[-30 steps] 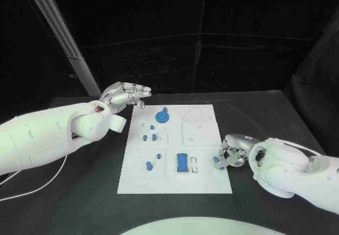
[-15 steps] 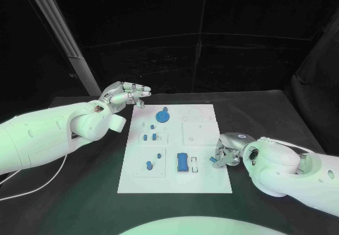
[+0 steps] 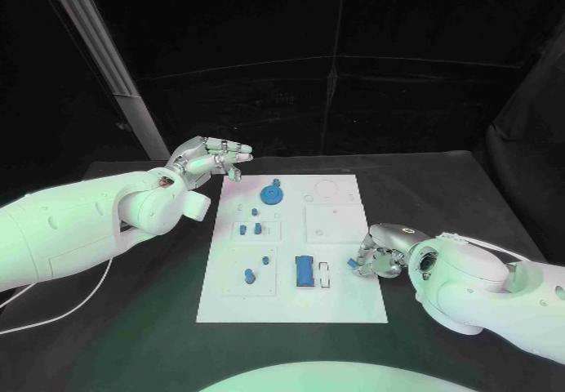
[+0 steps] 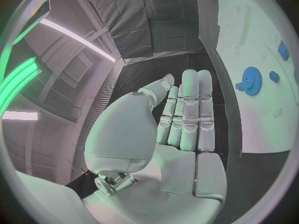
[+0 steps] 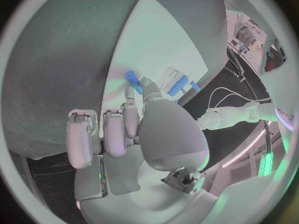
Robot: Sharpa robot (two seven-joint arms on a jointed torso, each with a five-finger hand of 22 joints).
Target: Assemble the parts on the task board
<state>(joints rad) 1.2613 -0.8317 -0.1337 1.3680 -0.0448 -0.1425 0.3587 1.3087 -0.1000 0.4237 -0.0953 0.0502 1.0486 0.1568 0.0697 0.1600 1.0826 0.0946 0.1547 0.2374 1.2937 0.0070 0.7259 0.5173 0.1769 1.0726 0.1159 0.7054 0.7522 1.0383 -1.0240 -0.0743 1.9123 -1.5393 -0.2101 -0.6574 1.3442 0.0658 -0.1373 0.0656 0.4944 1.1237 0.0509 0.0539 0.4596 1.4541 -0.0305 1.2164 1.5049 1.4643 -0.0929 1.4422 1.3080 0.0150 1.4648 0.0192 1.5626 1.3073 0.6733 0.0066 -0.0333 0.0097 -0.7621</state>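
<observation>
At the task board's right edge, right hand fingers pinch a half-hidden blue part.

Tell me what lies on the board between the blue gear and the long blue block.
In the head view, between the blue gear and the long blue block the task board carries small blue parts; the rest is bare white.
</observation>
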